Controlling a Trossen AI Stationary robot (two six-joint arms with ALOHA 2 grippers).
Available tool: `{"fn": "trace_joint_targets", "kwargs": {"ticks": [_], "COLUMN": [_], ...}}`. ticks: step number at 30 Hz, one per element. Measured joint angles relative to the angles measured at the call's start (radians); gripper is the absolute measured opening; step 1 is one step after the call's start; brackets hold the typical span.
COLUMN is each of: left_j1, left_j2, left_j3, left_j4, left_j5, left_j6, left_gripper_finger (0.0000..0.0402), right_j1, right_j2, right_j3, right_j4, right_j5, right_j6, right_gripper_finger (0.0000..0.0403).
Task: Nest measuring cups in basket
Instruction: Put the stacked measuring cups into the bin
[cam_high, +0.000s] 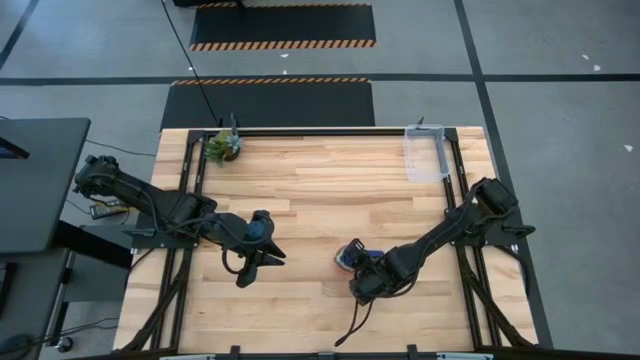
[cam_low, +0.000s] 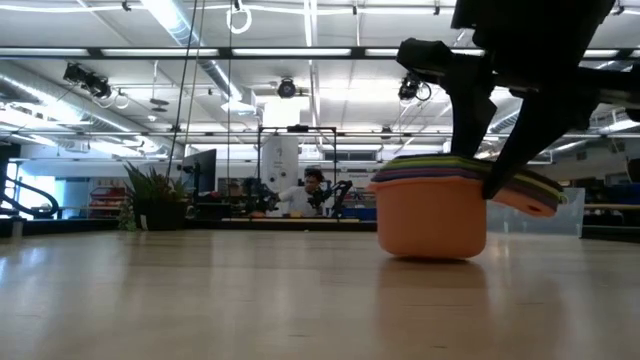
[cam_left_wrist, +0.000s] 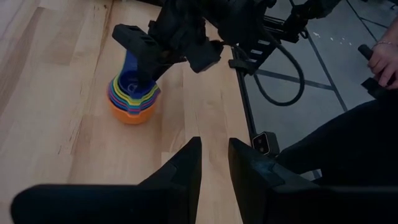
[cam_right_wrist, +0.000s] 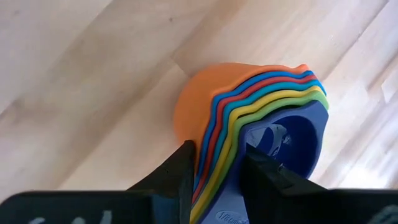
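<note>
Overhead, table-level, two wrist views

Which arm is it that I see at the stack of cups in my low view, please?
Observer: The right arm. The right gripper is closed on the stacked handles of the measuring cups.
Operator: Thank you. Where is the basket?
Observer: The basket stands at the far right corner of the table, well apart from the cups.
Operator: And what is the other arm doing?
Observer: The left gripper waits open and empty over the left half of the table, facing the cups.
</note>
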Motion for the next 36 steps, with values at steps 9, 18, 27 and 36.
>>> {"fn": "trace_joint_targets", "kwargs": {"ticks": [9,18,27,36], "left_j1": [0.000,0.000,0.000,0.011], "left_j2": [0.000,0.000,0.000,0.000], "left_j3": [0.000,0.000,0.000,0.000], "left_j4": [-0.001,0.001,0.063,0.116], "left_j5": [0.000,0.000,0.000,0.000], "left_j6": [0.000,0.000,-0.001,-0.001], "left_gripper_finger": [0.0087,0.0087,0.0087,0.0087], "right_j1": [-0.023,-0.061,-0.091,-0.114], "right_j2": [-0.063,-0.112,-0.176,-0.266], "right_j3": [0.000,0.002,0.002,0.002], "right_j4": [-0.006,-0.089,-0.169,-0.242], "right_j5": [-0.016,-0.007,0.005,0.010], "right_j6": [0.035,0.075,0.185,0.304], "right_gripper_finger": [0.0111,0.0111,0.0107,0.0095]}}
